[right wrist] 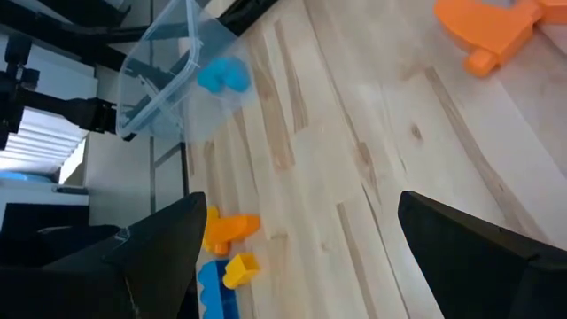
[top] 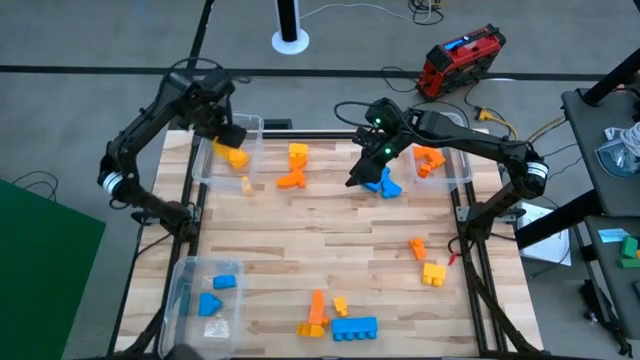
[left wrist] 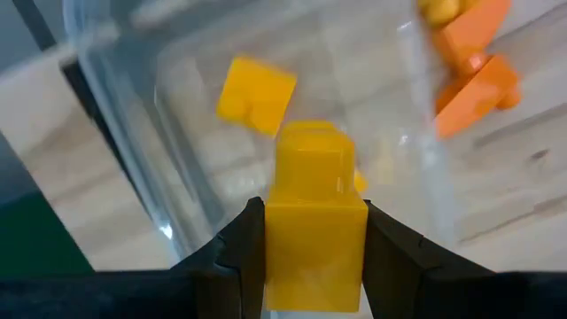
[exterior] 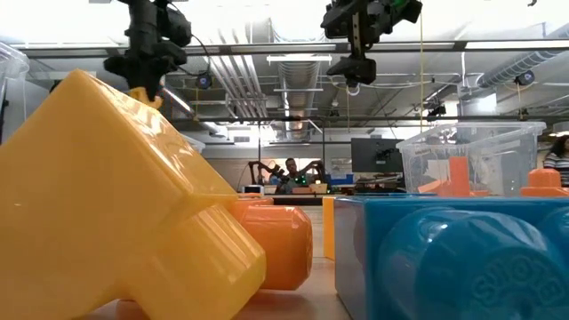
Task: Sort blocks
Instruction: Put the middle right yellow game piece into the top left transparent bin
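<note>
In the low view a yellow block [exterior: 116, 204] and a blue block [exterior: 462, 258] fill the near foreground, both cut off by the frame. The left wrist view is blurred, and a held yellow block [left wrist: 314, 221] sits between the fingers. The right gripper [right wrist: 297, 257] shows only its spread finger bases.

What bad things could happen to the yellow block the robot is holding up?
The left gripper holds the yellow block over the clear bin, close to its wall. Let go off-centre, it might hit the rim and bounce onto the table. The right gripper, jaws open, hovers by a blue block and might knock it.
</note>
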Controlling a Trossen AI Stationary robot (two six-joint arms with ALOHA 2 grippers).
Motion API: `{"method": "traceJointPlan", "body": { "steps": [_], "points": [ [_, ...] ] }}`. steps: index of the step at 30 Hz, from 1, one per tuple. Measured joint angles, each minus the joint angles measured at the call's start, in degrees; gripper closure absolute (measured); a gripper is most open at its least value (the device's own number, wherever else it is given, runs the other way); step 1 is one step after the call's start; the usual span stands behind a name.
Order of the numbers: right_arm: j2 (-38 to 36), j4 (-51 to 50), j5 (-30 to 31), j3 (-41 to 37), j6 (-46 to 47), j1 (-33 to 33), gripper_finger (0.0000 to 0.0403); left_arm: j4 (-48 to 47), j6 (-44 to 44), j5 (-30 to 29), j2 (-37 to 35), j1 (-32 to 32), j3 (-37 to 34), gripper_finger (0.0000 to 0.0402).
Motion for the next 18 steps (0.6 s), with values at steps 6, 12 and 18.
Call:
{"method": "traceJointPlan", "body": {
  "steps": [6,12,18],
  "points": [
    [0.0,0.6,0.0,0.0,-0.4,0.0,0.0039,7.0,-4.1,0.0,-10.0,0.1,-12.6,0.0277],
    [0.0,3.4,0.0,0.0,-0.4,0.0,0.0039,10.0,-5.8,0.1,-15.3,0.2,-20.0,0.0277],
    [0.0,4.1,0.0,0.0,-0.4,0.0,0.0039,11.6,-6.3,0.1,-16.2,0.2,-22.8,0.0277]
  ]
}}
